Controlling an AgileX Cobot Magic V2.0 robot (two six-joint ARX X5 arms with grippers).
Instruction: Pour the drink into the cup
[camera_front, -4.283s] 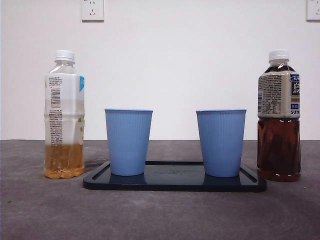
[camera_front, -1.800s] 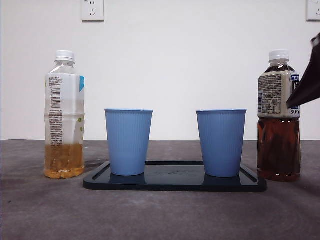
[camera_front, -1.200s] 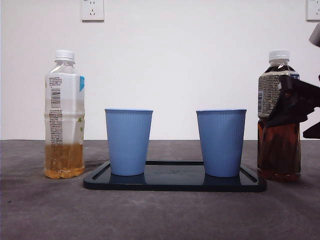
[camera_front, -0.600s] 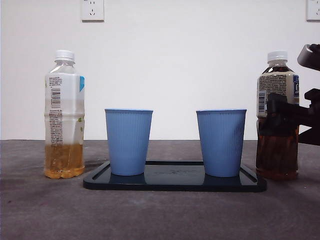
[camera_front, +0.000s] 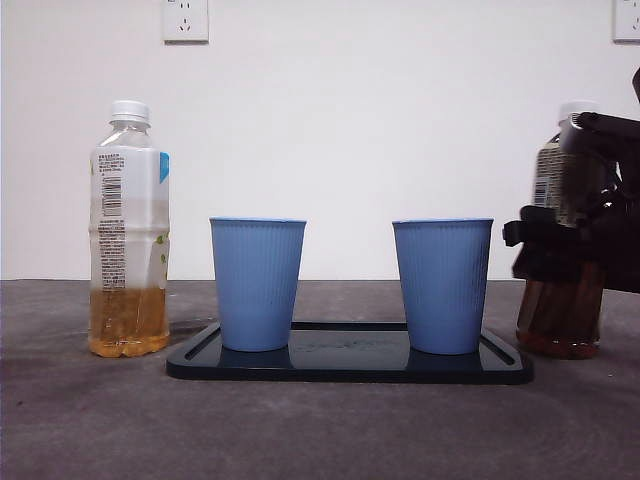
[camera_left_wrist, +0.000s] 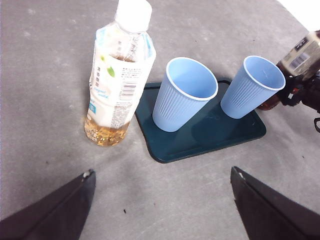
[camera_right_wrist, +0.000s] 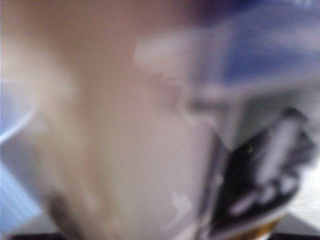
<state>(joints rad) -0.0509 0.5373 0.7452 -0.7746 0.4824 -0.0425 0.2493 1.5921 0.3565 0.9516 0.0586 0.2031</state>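
The right gripper (camera_front: 560, 240), absent seconds ago, is now closing around the tea bottle (camera_front: 560, 310) at the tray's (camera_front: 350, 368) three o'clock on the counter (camera_front: 100, 420), apparently tilting it, though whether its fingers are clenched I cannot tell, while the left gripper (camera_left_wrist: 160, 210) is waiting with fingers spread.

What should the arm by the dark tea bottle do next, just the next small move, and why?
Probably lift. The right end effector sits around the dark tea bottle, whose label fills the right wrist view, but the bottle's base looks to be on the table. Raising it a little would confirm the grip before carrying it toward the nearer blue cup. Note the white cap looks on.
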